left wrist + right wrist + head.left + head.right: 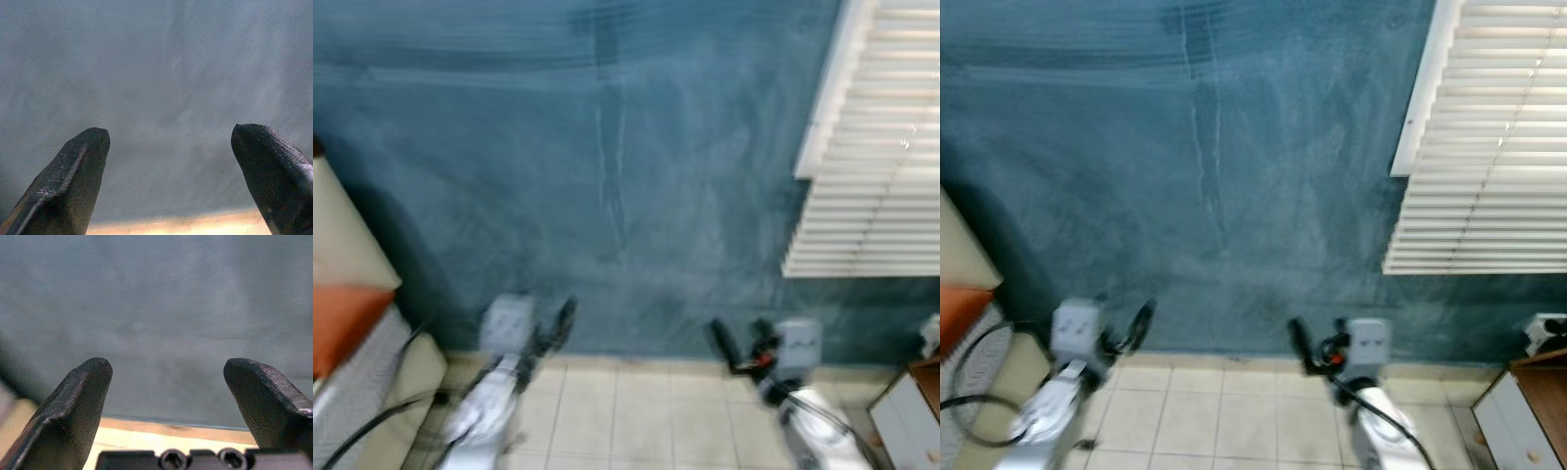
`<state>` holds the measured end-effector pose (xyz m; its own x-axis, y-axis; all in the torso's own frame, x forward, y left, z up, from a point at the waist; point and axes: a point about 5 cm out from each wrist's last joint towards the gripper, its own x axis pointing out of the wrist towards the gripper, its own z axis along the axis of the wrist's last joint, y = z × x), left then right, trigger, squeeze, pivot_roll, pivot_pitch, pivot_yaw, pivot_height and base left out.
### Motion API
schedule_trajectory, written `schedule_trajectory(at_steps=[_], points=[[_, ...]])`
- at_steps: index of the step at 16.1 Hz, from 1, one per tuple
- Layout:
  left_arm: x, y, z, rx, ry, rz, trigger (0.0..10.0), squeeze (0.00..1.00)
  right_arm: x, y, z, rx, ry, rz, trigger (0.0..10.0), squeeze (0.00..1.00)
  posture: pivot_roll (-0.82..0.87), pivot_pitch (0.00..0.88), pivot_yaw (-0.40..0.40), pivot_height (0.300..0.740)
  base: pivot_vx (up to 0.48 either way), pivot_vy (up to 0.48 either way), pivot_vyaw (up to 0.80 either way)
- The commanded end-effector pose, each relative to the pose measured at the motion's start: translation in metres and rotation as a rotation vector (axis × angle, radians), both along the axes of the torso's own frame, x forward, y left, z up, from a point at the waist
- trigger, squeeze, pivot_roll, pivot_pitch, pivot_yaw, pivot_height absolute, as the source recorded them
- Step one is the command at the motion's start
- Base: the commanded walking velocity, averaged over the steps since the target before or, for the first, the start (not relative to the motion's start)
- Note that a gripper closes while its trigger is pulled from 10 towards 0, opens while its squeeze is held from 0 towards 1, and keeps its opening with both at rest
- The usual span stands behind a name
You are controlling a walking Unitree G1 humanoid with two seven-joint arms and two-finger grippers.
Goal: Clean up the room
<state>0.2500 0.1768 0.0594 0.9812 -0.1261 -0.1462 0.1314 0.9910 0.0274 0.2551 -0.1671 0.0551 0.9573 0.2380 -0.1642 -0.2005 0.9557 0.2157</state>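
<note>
- Room clean-up is our task, yet we see nothing here to tidy: we face a blue wall [607,176], our landmark, with pale floor tiles [636,411] at its foot.
- Far left of the wall stands a cream piece of furniture [342,245] with an orange cushion [342,318] on it; beside it lies a grey woven surface [357,387], crossed by black cables [382,416]. The blur keeps us from saying more of them.
- Our left gripper [168,147] is raised toward the lower wall, its fingers [73,171] held well apart and holding nothing.
- Our right gripper [166,377] points at the same lower stretch of wall, its fingers [73,401] likewise spread wide with nothing between them.
- Right of the wall hangs a white slatted blind [881,147], reaching down most of the way to the floor.
- Low on the wall below the blind sits a small white fitting [1545,331], possibly a socket; beside it stands a white cabinet [1513,421] with a brown top [1542,367].
- We judge the task barely readable from this spot: no clutter lies on the tiles before the wall, and neither gripper carries anything.
- We judge that what is left is to turn away from the wall and find the things that need picking up; how much has been done we cannot tell.
</note>
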Motion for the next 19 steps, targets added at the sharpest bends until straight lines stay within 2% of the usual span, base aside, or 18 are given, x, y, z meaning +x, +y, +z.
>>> schedule_trajectory(at_steps=[1, 2, 4, 5, 6, 7, 8, 9, 10, 12, 15, 17, 19], points=[[-0.011, 0.000, 0.000, 0.010, 0.040, -0.015, 10.0, 0.00, -0.002, -0.006, -0.001, 0.010, 0.018, 0.002, 10.0, 0.00, -0.06, 0.000, 0.023, 0.740, 0.000, 0.000, 0.00], [-0.021, 0.005, -0.003, -0.009, 0.059, 0.006, 10.0, 0.00, -0.003, -0.008, -0.001, 0.010, 0.020, 0.001, 10.0, 0.00, -0.05, 0.000, 0.021, 0.740, 0.000, 0.000, 0.00], [-0.018, 0.003, -0.002, 0.000, 0.048, 0.009, 10.0, 0.00, -0.003, -0.008, -0.001, 0.008, 0.022, 0.002, 10.0, 0.00, -0.04, 0.000, 0.013, 0.740, 0.000, 0.000, 0.00], [0.001, -0.003, -0.002, -0.019, 0.039, 0.012, 10.0, 0.00, 0.003, -0.007, -0.002, 0.021, 0.022, -0.004, 10.0, 0.00, -0.03, 0.000, 0.008, 0.740, 0.000, 0.000, 0.00], [0.022, -0.012, -0.010, 0.027, 0.095, -0.041, 10.0, 0.00, 0.016, -0.013, -0.007, 0.048, 0.064, -0.074, 10.0, 0.00, -0.04, 0.000, 0.014, 0.740, 0.000, 0.000, 0.00], [0.032, -0.015, -0.013, 0.024, 0.118, -0.037, 10.0, 0.00, 0.021, -0.019, -0.016, 0.083, 0.127, -0.127, 10.0, 0.00, -0.04, 0.000, 0.014, 0.740, 0.000, 0.000, 0.00], [0.040, -0.027, -0.032, 0.052, 0.232, -0.095, 10.0, 0.00, 0.027, -0.028, -0.034, 0.096, 0.234, -0.208, 10.0, 0.00, -0.05, 0.000, 0.021, 0.740, 0.000, 0.000, 0.00], [0.041, -0.034, -0.052, 0.072, 0.353, -0.120, 10.0, 0.00, 0.029, -0.025, -0.051, 0.102, 0.346, -0.217, 10.0, 0.00, -0.06, 0.000, 0.022, 0.740, 0.000, 0.000, 0.00], [0.031, -0.038, -0.075, 0.054, 0.514, -0.109, 10.0, 0.00, 0.022, -0.019, -0.070, 0.073, 0.481, -0.230, 10.0, 0.00, -0.08, 0.000, 0.037, 0.740, 0.000, 0.000, 0.00], [0.019, -0.044, -0.091, 0.067, 0.632, -0.105, 10.0, 0.00, 0.010, -0.013, -0.088, 0.051, 0.617, -0.253, 10.0, 0.00, -0.08, 0.000, 0.037, 0.740, 0.000, 0.000, 0.00], [0.006, -0.062, -0.103, 0.067, 0.739, -0.127, 10.0, 0.00, -0.009, 0.008, -0.106, 0.067, 0.758, -0.207, 10.0, 0.00, -0.11, 0.000, 0.044, 0.740, 0.000, 0.000, 0.00], [-0.006, -0.061, -0.112, 0.053, 0.807, -0.109, 10.0, 0.00, -0.015, 0.016, -0.110, 0.039, 0.790, -0.148, 10.0, 0.00, -0.12, 0.000, 0.049, 0.740, 0.000, 0.000, 0.00], [-0.009, -0.058, -0.115, 0.050, 0.818, -0.090, 10.0, 0.00, -0.017, 0.016, -0.112, 0.040, 0.803, -0.153, 10.0, 0.00, -0.12, 0.000, 0.048, 0.740, 0.000, 0.000, 0.00]])
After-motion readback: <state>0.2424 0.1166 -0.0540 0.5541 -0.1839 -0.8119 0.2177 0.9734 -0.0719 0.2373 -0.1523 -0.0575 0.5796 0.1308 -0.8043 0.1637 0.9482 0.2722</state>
